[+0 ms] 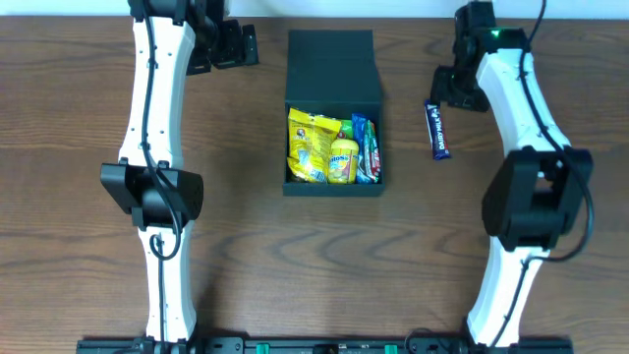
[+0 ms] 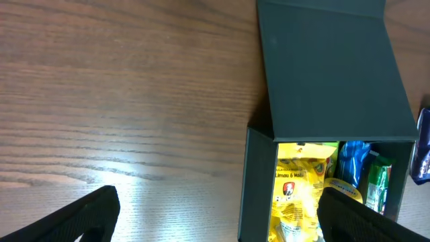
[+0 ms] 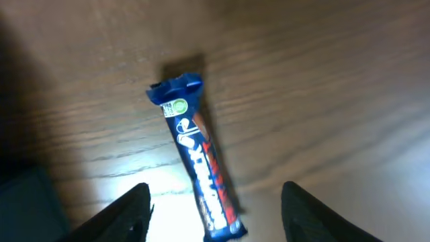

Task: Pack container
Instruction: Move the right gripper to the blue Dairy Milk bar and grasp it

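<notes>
The dark teal-green container stands open mid-table, its flap lid folded back. Inside lie yellow snack packets and blue, green and red packets. A blue snack bar lies on the table to the right of the container. My left gripper is open and empty at the back left, apart from the container. In the left wrist view its jaws frame the container's left wall. My right gripper is open just behind the bar. In the right wrist view the bar lies between the jaws, unheld.
The wooden table carries nothing else. The two arm bases stand at the front edge, left and right. A dark edge at the lower left of the right wrist view looks like the container.
</notes>
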You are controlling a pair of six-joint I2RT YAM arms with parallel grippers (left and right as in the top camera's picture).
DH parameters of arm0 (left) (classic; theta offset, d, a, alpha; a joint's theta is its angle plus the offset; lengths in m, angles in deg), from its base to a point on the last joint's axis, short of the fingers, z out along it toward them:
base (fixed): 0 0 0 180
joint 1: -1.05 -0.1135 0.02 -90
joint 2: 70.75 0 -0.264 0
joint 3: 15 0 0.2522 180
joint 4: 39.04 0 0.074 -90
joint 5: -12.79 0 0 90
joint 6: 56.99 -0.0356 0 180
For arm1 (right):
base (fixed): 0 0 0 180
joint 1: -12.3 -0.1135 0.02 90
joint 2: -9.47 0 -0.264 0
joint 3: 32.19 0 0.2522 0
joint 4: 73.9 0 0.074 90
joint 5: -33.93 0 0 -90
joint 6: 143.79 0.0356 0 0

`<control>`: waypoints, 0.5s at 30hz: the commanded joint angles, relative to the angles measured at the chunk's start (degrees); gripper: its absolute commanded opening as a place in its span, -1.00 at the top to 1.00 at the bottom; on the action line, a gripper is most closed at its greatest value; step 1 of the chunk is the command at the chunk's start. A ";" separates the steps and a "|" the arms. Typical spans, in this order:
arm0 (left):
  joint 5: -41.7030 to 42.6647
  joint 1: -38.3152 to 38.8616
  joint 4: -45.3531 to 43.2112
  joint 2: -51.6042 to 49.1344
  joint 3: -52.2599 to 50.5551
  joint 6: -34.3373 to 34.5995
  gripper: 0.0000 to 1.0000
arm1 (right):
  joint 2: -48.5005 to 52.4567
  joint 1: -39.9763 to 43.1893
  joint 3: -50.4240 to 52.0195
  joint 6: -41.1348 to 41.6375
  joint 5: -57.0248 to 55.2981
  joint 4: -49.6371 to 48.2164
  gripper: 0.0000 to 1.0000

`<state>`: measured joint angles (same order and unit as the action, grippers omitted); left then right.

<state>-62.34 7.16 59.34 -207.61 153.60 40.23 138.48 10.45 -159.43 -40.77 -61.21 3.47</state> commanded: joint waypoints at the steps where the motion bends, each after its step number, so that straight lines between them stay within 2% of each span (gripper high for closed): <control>1: 0.20 -0.07 -0.02 1.75 0.17 -0.83 -0.91 | 3.39 -0.90 0.72 -3.04 2.38 -0.07 -0.19; 5: 0.20 -0.07 0.00 1.75 0.17 -0.83 -0.91 | 5.64 -1.11 0.72 -3.08 1.88 -1.42 -0.18; 11: 0.17 -0.07 -0.04 1.75 0.17 -0.83 -0.91 | 8.02 -0.85 0.76 -5.57 1.55 -2.21 -0.02; 15: 0.17 -0.07 -0.28 1.75 0.17 -0.83 -0.91 | 9.86 -0.98 0.76 -6.03 1.62 -2.25 0.03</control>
<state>-62.34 7.16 59.05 -207.61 153.60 40.23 146.39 9.75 -158.73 -45.45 -59.49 1.29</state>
